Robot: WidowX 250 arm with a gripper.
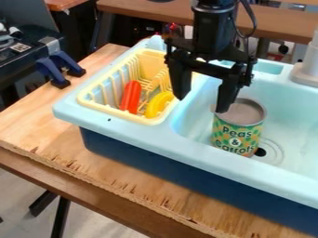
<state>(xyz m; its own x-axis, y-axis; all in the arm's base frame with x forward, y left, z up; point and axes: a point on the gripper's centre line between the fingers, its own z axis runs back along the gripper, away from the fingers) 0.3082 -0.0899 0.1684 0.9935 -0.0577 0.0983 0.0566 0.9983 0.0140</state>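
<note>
Place: a lab or workshop, as I see it | rough-edged plywood worktop (56, 135) under a toy sink (149, 137) | blue-and-black clamps (49, 69) by the worktop's left edge | black equipment (28, 53) and cables (7, 38) beyond that edge | wooden table (149, 9) past the far edge

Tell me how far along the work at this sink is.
Looks done: the orange thing and yellow thing are in the rack. In hand: nothing; the gripper's jaws are apart, one close to the can. Left: perhaps the can, upright and ungripped in the sink.
</note>
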